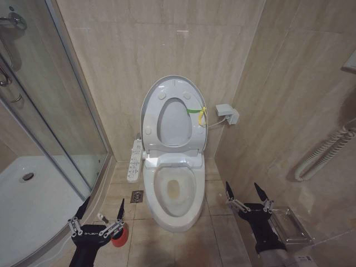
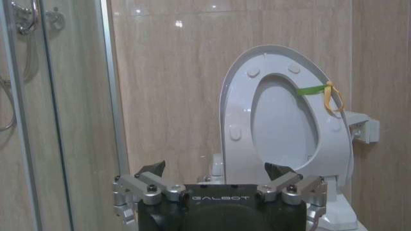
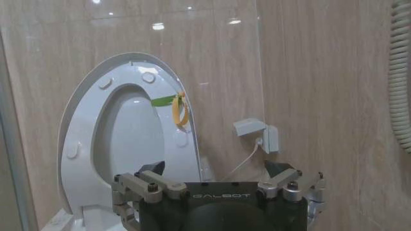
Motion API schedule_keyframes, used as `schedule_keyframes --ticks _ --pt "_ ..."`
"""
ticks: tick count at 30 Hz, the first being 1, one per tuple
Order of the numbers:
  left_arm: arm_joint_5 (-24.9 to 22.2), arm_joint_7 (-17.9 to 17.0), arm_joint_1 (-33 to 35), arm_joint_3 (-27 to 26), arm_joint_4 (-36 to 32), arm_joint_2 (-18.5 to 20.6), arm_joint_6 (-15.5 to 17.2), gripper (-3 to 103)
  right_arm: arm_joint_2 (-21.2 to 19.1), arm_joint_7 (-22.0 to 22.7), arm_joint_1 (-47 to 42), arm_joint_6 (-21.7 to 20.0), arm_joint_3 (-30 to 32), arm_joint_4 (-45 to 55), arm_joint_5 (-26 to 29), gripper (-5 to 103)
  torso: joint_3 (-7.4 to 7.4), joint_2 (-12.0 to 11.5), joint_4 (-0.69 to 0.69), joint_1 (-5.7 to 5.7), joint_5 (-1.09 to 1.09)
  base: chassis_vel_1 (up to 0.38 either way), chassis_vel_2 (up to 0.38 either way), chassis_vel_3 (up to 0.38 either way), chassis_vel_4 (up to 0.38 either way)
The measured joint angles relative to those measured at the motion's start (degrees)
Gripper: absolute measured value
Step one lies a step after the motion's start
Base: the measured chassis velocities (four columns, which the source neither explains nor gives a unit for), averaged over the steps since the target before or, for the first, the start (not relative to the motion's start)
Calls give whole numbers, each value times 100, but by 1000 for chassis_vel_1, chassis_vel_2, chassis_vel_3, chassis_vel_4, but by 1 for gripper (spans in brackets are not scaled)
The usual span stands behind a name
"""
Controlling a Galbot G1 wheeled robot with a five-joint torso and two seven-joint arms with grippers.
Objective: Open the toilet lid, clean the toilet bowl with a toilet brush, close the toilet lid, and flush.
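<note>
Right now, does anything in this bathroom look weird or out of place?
Yes, one thing: a yellow-green strap is tied to the raised toilet lid, and it dangles off the edge. Toilets don't normally have that. Nothing looks spilled or broken.

Tiled floor [image 1: 219,236] under toilet bowl [image 1: 173,214], red cup [image 1: 119,236]

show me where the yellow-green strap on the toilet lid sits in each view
Head view: yellow-green strap on the raised toilet lid's right edge, near the wall socket box.
Left wrist view: strap upper right.
Right wrist view: strap centre.
Shared landmark: the socket box.
</note>
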Motion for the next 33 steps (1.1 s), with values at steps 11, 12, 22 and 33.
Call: schedule_keyframes --ticks 11,12,22,33 --pt "0 0 1 0 0 -1 0 100 -136 58 1282 -734 -105 -775 82 100 0 0 1 0 1 0 0 0 0" --pt "0 0 1 0 0 0 0 100 -156 69 1460 -841 -121 -883 98 100 0 0 0 0 1 0 0 0 0" --pt "0 1 1 0 0 0 0 100 -320 160 2843 -1673 -250 -1727 219 100 1 0 0 0 1 0 0 0 0" --pt "0 1 1 0 0 0 0 100 -392 229 3217 -1913 -277 -1902 282 100 1 0 1 0 2 0 0 0 0"
